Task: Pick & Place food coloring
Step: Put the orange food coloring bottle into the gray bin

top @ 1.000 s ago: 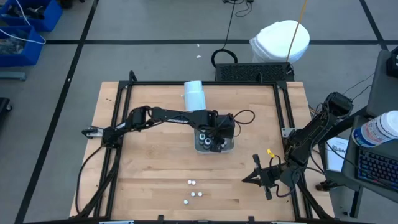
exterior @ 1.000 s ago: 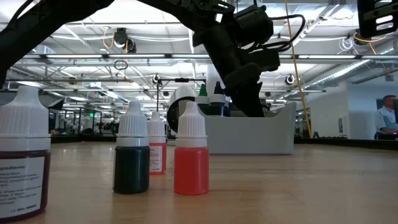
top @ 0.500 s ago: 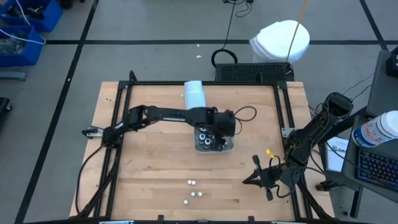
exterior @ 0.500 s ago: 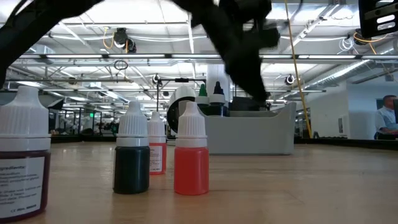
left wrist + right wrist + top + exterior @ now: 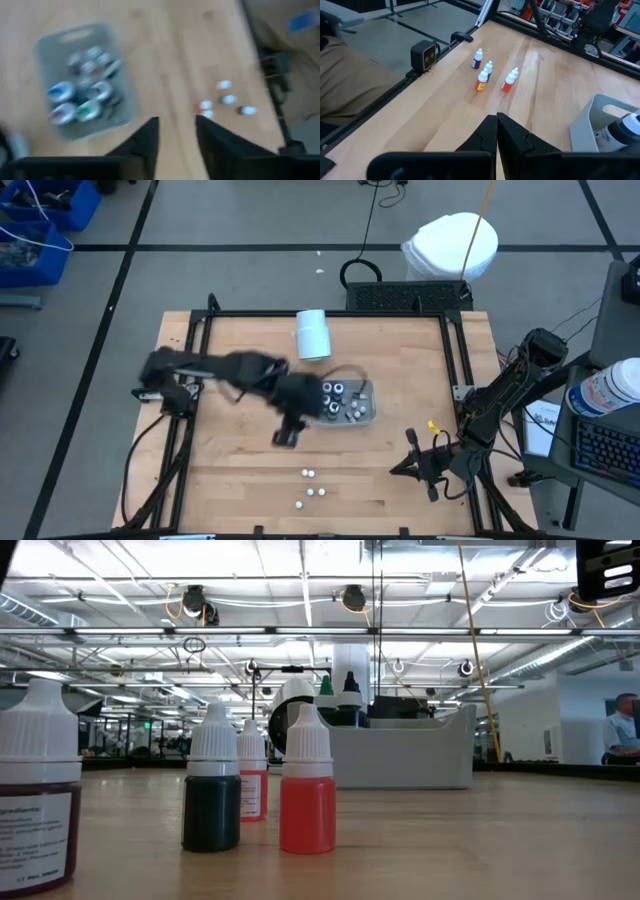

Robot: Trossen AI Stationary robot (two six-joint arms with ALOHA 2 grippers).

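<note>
Five small food coloring bottles (image 5: pixel 310 488) stand upright on their bases near the table's near edge; the low view shows four of them close, dark (image 5: pixel 212 792), orange (image 5: pixel 307 783) and red ones. More bottles (image 5: pixel 80 95) stand in the grey tray (image 5: pixel 368 412) at mid-table. My left gripper (image 5: pixel 285 435) hangs open and empty over bare wood, left of the tray and nearer the table's near edge; its wrist view (image 5: pixel 177 137) is blurred. My right gripper (image 5: pixel 398 469) waits shut at the near right, pointing toward the loose bottles (image 5: pixel 487 72).
A white cylinder (image 5: pixel 313 335) lies near the far edge, beyond the tray. A black frame (image 5: pixel 195 330) borders the table. Bare wood lies between the tray and the loose bottles. A small black box (image 5: pixel 424 54) sits at the table's near edge.
My left arm has swung away from above the tray, toward the table's left and near edges, fast enough to blur. It has left the low view, where the tray and its bottles now show unobstructed. The loose bottles have stayed put.
</note>
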